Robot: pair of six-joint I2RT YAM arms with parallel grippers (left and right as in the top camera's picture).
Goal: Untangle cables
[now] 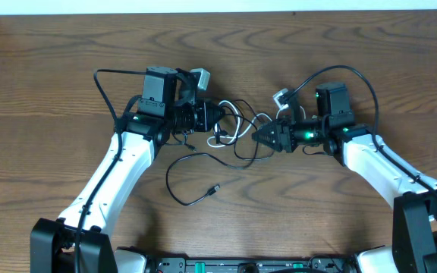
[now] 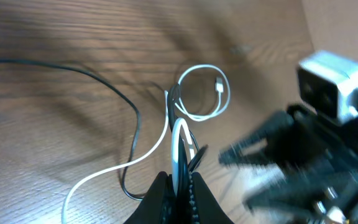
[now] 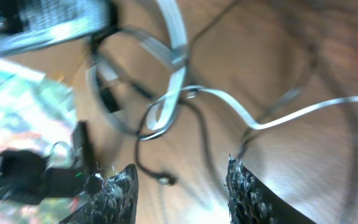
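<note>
The cables are thin black and white cords lying tangled on the wooden table between my two grippers (image 1: 241, 130). A black cord (image 1: 179, 182) loops out toward the front and ends in a small plug (image 1: 215, 189). My left gripper (image 1: 222, 117) is shut on a white cable and a black cable together (image 2: 180, 155); beyond the fingers the white cable forms a loop (image 2: 204, 92). My right gripper (image 1: 258, 136) is open and empty, with its fingertips (image 3: 180, 177) to the right of the white cable's loops (image 3: 173, 87).
The wooden table (image 1: 51, 91) runs to a pale wall edge at the back. Thicker black arm wires arch over each wrist (image 1: 116, 76) (image 1: 355, 76). My right arm shows blurred in the left wrist view (image 2: 303, 155).
</note>
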